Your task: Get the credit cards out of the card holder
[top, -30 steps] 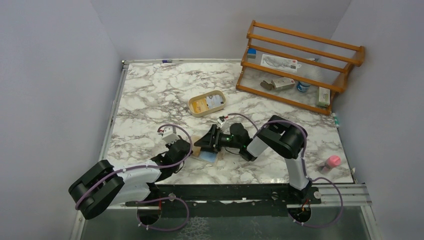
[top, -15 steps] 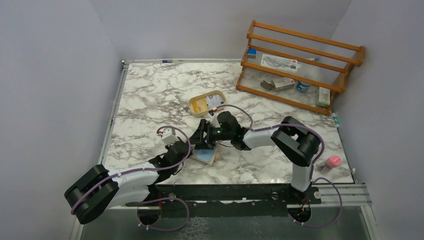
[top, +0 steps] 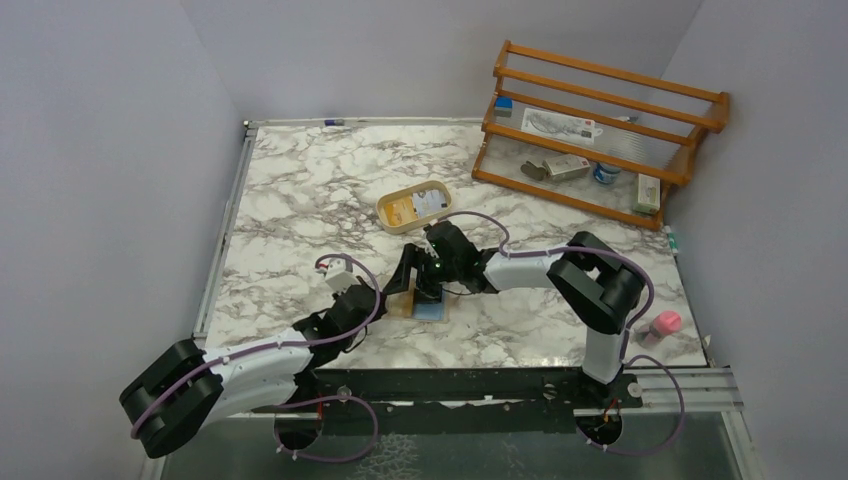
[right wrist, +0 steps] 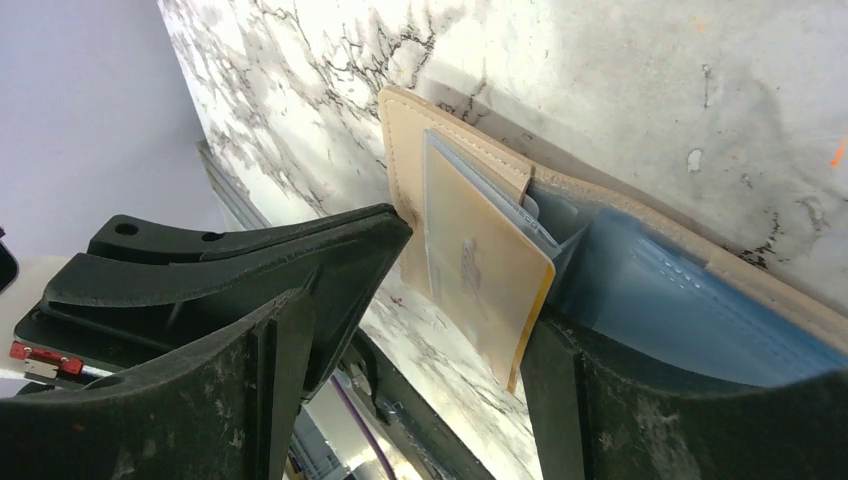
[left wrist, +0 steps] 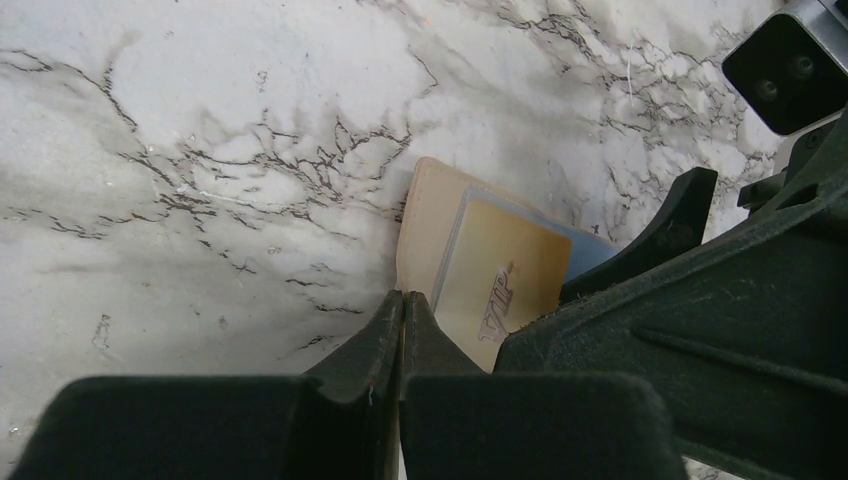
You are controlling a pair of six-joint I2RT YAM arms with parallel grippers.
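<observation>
Right gripper [right wrist: 470, 285] spread astride our card [right wrist: 480, 240], left gripper [left wrist: 402, 312] pressed together at the card holder [left wrist: 425, 200]; if it slips, we could drag the holder along.

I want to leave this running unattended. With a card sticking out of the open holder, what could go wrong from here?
The right end effector stands open around the gold card, one finger close to the pocket edge of the card holder: closing may pinch leather too. The shut left end effector sits only at the holder's corner, so the holder might lift or slide with the card.
</observation>
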